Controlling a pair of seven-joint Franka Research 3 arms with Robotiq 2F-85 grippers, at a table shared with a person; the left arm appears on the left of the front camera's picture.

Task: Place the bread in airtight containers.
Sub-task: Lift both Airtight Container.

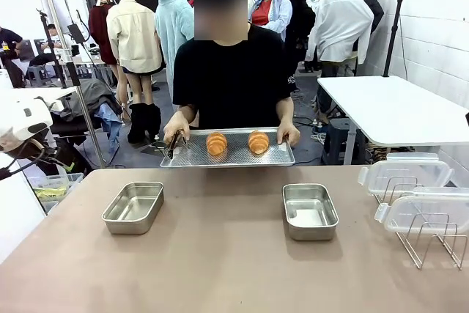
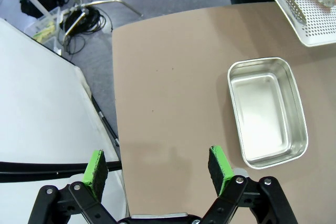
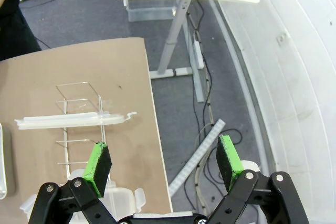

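Note:
Two bread rolls (image 1: 216, 143) (image 1: 259, 141), golden and ridged, lie on a perforated steel tray (image 1: 234, 157) that a person holds by both ends at the table's far edge. Two open steel containers stand on the brown table, one on the left (image 1: 133, 207) and one on the right (image 1: 310, 211). In the left wrist view my left gripper (image 2: 157, 169) hangs open above the table's left edge, with the left container (image 2: 268, 111) off to its right. My right gripper (image 3: 163, 162) is open and empty above the table's right edge.
Two clear lids (image 1: 407, 174) (image 1: 425, 212) rest on a wire rack (image 1: 434, 243) at the table's right side, and the rack (image 3: 79, 124) also lies just ahead of my right gripper. Tongs (image 2: 286, 1) lie on the tray under the person's hand. A white table (image 1: 396, 108) stands behind on the right.

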